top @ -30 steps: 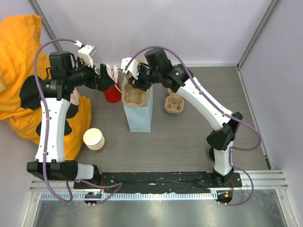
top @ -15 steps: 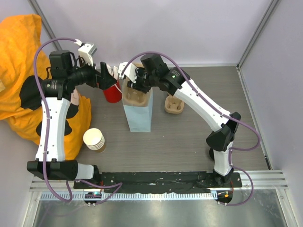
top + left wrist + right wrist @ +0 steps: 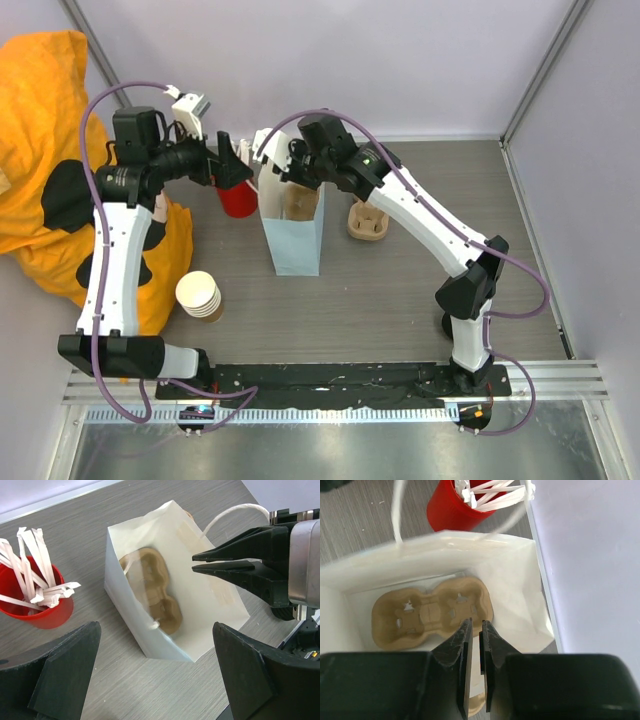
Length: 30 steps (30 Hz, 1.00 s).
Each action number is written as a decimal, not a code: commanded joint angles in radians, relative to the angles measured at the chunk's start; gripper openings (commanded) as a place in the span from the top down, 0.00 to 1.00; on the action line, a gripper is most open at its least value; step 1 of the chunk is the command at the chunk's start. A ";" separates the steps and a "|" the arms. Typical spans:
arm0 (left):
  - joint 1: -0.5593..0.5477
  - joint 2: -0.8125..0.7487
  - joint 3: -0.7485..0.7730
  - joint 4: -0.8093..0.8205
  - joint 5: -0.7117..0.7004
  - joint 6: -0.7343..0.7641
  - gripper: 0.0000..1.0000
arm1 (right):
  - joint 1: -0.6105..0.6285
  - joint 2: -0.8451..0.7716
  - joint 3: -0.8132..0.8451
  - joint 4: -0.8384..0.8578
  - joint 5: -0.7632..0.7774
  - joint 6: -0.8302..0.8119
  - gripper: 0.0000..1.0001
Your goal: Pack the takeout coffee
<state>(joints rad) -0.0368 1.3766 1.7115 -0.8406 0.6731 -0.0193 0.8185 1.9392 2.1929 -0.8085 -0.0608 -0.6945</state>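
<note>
Grey wood-grain worktop (image 3: pixel 400 300), lilac walls behind, orange cloth (image 3: pixel 50 130) bunched at far left. Pale blue paper bag (image 3: pixel 297 245) stands upright mid-worktop, mouth open, w/ white cord handles (image 3: pixel 235 512). Lying flat on the bag's bottom is a brown pulp cup carrier (image 3: pixel 152 592), wells unfilled.

Right claw (image 3: pixel 193 563) hangs over the bag's open mouth, looking down at a slant at the carrier. Fingers almost together, just a slit btwn them, nothing held as far as both wrist views show.

Left claw (image 3: pixel 156 629) is spread wide w/ nothing in it, up above the worktop just left of the bag. It is close to a red cup (image 3: pixel 35 607) full of white paper-wrapped sticks (image 3: pixel 35 575). Red cup sits beside the bag's far-left corner, a strip of worktop showing btwn them.

Second pulp carrier (image 3: pixel 367 222) sits on the worktop right of the bag. Stack of lidless paper cups (image 3: pixel 200 295) is by the left arm, well apart from the bag.

Takeout coffee: not visible in any view, so can't say where it is.
</note>
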 commanded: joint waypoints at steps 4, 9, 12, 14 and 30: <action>-0.029 0.019 0.017 0.063 0.019 -0.011 0.00 | 0.004 -0.045 0.057 0.034 0.018 0.009 0.82; -0.054 0.044 0.039 0.064 0.023 -0.019 0.00 | 0.004 -0.043 0.105 0.037 0.039 0.024 0.81; -0.058 0.050 0.056 0.066 0.026 -0.022 0.00 | 0.004 -0.048 0.131 0.046 0.044 0.055 0.78; -0.058 0.050 0.066 0.066 0.025 -0.022 0.00 | 0.004 -0.051 0.146 0.052 0.049 0.070 0.78; -0.077 0.062 0.082 0.063 0.020 -0.024 0.00 | -0.024 -0.095 0.175 0.051 0.033 0.196 0.28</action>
<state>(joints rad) -0.1078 1.4429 1.7527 -0.8116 0.6762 -0.0280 0.8101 1.9278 2.3043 -0.7940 -0.0170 -0.5674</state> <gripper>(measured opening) 0.996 0.704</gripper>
